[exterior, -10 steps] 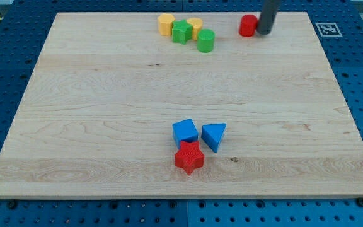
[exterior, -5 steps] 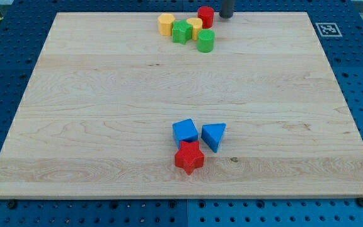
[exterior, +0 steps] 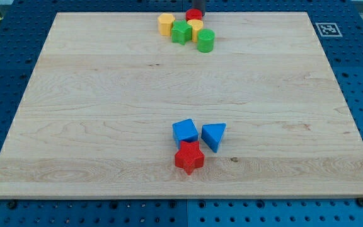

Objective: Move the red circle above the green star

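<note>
The red circle (exterior: 194, 14) lies at the far edge of the wooden desk (exterior: 106, 94), at the view's top and a little right of the middle. It sits just above the yellow round block (exterior: 195, 26) and touches it or nearly touches it. The green star (exterior: 181, 31) is below it and slightly to the view's left, so the red circle is above the star but a bit toward the right. A yellow block with flat sides (exterior: 165, 24) stands against the star on the view's left, and a green cylinder (exterior: 206, 40) stands at the lower right of this group, touching the yellow round block. Only a small dark sliver of my tip (exterior: 202, 12) shows, just beside the red circle on the view's right, at the desk's edge; whether it touches the circle I cannot tell. The end effector is only this rod, so it holds nothing. Well apart, in the lower middle of the desk, a blue cube (exterior: 185, 131), a blue triangle (exterior: 213, 135) and a red star (exterior: 189, 157) are close together, the red star lowest. A black-and-white marker (exterior: 328, 29) is at the desk's top right corner.
</note>
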You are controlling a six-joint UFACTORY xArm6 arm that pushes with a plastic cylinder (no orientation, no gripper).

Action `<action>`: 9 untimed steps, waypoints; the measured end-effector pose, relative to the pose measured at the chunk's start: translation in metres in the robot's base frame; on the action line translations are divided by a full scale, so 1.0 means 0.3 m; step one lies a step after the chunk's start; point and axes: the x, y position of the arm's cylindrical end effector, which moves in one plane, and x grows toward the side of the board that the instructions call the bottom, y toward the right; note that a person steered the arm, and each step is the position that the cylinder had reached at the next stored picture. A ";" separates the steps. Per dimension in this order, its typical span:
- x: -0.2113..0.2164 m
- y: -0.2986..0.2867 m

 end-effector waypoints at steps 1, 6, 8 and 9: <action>0.001 0.090; 0.077 0.057; 0.097 -0.024; 0.097 -0.028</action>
